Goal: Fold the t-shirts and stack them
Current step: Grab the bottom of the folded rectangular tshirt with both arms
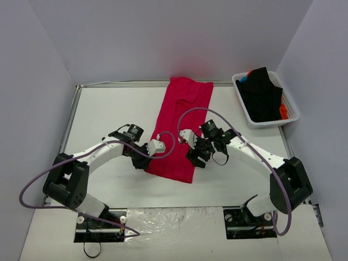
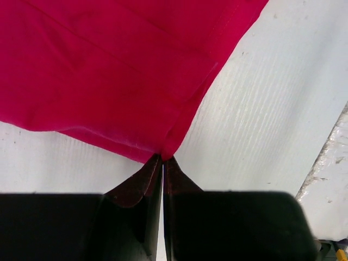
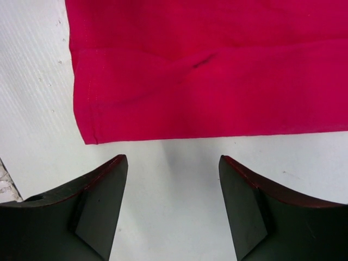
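Note:
The crimson-red t-shirt (image 1: 182, 114) lies on the white table, folded into a long strip that runs from the back edge toward me. My left gripper (image 1: 145, 161) is shut on the strip's left edge near its near end. In the left wrist view the cloth (image 2: 109, 70) is pinched into a point between the closed fingertips (image 2: 163, 159). My right gripper (image 1: 194, 157) is open and empty beside the strip's right edge. In the right wrist view its tips (image 3: 173, 160) stand just short of the hemmed edge (image 3: 206, 70), with bare table between them.
A white slatted basket (image 1: 266, 123) stands at the back right. It holds a black shirt (image 1: 261, 95), with orange (image 1: 283, 112) and blue (image 1: 243, 78) cloth showing. A raised rim borders the table (image 1: 98, 114). Purple cables loop over both arms.

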Motion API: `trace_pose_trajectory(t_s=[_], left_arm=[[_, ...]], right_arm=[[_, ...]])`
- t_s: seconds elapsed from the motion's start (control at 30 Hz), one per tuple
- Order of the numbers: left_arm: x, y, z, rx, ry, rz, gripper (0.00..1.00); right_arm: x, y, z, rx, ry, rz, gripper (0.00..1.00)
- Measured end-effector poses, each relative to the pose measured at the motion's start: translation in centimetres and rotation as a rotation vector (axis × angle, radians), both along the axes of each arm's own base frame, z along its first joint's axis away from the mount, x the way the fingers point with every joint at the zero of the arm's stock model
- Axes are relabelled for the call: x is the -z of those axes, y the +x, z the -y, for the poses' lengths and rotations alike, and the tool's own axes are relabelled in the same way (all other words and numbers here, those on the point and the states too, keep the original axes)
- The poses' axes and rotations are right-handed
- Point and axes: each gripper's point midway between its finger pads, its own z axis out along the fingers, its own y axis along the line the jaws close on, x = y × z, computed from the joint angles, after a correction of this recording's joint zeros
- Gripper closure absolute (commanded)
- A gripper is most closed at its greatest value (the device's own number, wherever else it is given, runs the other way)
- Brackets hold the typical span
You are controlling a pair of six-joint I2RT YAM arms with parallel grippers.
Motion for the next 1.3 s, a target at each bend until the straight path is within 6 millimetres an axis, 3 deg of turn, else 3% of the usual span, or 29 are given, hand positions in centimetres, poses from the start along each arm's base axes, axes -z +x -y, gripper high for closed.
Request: trace_pose_trajectory(t_s=[0.23, 0.53, 1.0, 1.3], left_arm=[[-0.4, -0.2, 0.6, 0.011, -0.033, -0.013, 0.97], [-0.4, 0.1, 0.6, 0.004, -0.039, -0.044, 0.98], [0.3, 1.0, 0.2, -0.024, -0.020, -0.078, 0.97], [0.5, 1.2, -0.2, -0.041, -0.017, -0.084, 0.98]], right_arm=[[-1.2, -0.5, 0.6, -0.002, 0.032, 0.007, 0.37], [-0.5, -3.5, 0.5, -0.124, -0.037, -0.040, 0.37], [3.7, -6.0, -1.8, -0.288, -0.189, -0.088, 0.36], [4.9, -5.6, -2.7, -0.308, -0.245, -0.075, 0.37]])
